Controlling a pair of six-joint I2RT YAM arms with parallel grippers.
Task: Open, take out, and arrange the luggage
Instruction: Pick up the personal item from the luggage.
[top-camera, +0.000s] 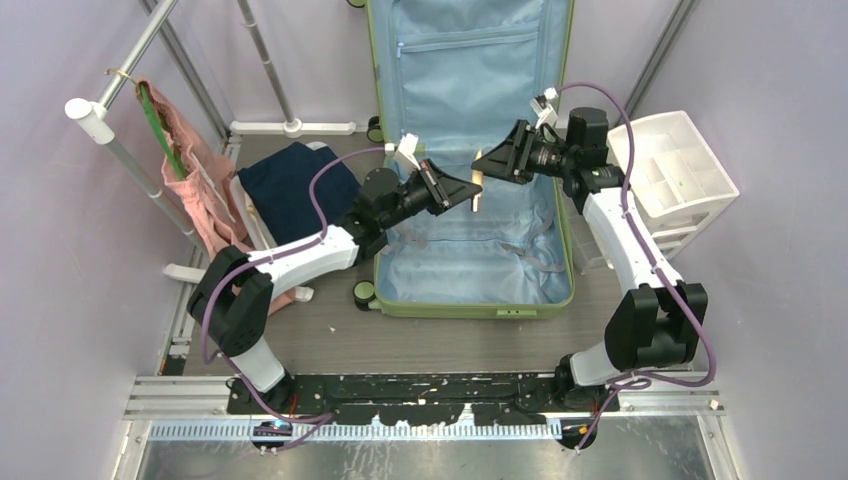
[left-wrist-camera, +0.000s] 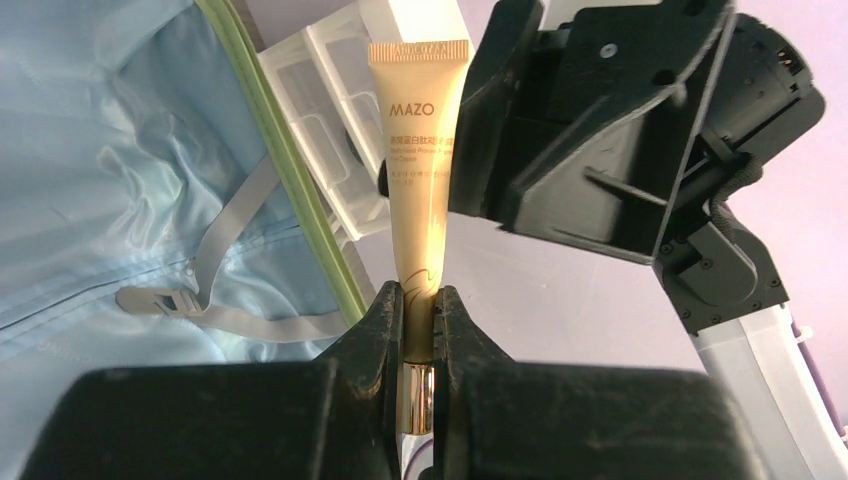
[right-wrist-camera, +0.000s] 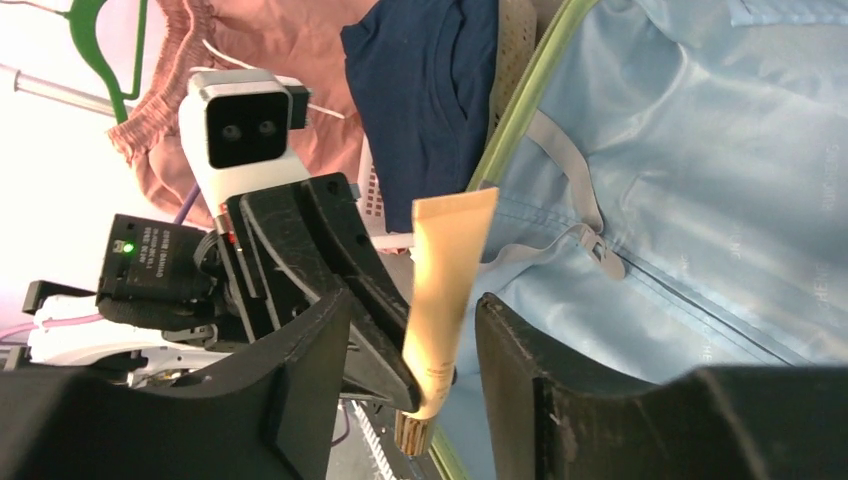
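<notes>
The luggage (top-camera: 480, 308) lies open on the floor, its pale blue lining (left-wrist-camera: 100, 150) (right-wrist-camera: 720, 200) and grey straps showing. Over its middle, my left gripper (top-camera: 468, 192) (left-wrist-camera: 420, 300) is shut on the capped end of a cream "MAZO" tube (left-wrist-camera: 420, 170) (right-wrist-camera: 445, 290), which sticks out roughly level from the jaws. My right gripper (top-camera: 482, 163) (right-wrist-camera: 412, 302) faces it from the right, open. Its two fingers stand either side of the tube with a gap on each side. The gold cap (right-wrist-camera: 410, 432) pokes out past the left gripper's finger (right-wrist-camera: 350, 260).
A white drawer unit (top-camera: 675, 170) (left-wrist-camera: 330, 130) stands right of the suitcase. Left of it a navy garment (top-camera: 295, 180) (right-wrist-camera: 430, 80) lies on a white basket. A pink garment (top-camera: 195, 175) on a green hanger hangs from the white rack (top-camera: 100, 120).
</notes>
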